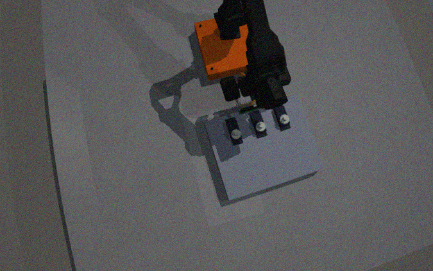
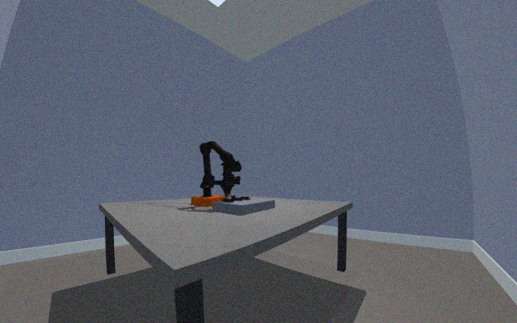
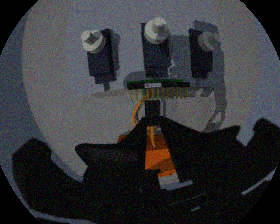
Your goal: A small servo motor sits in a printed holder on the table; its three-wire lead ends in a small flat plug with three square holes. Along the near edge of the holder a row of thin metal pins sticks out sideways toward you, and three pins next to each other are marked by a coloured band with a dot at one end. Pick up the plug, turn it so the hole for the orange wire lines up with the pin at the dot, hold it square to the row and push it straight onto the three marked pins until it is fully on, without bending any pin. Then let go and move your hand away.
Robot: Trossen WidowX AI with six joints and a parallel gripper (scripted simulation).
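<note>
The light grey-blue holder block [image 1: 271, 161] [image 2: 247, 207] carries dark servos with white horns, one of them the middle servo [image 3: 156, 50]. At its edge a green-black strip [image 3: 178, 82] bears a row of thin yellowish pins [image 3: 173, 93], with a small pale mark [image 3: 152, 85] on the strip. My gripper [image 3: 152, 119] [image 2: 228, 195] is shut on the black plug [image 3: 152, 107]. The plug is upright in the wrist view, just short of the pins or touching them; I cannot tell which. It faces the row left of its middle. An orange wire [image 3: 135, 112] loops left of it. The plug's holes are hidden.
The orange base block [image 1: 217, 50] [image 2: 201, 200] lies behind the gripper, on the table [image 1: 127, 201] [image 2: 179, 240]. The left servo [image 3: 100, 62] and right servo [image 3: 200, 57] stand on either side of the middle one. The arm hides part of the holder's edge in the top view.
</note>
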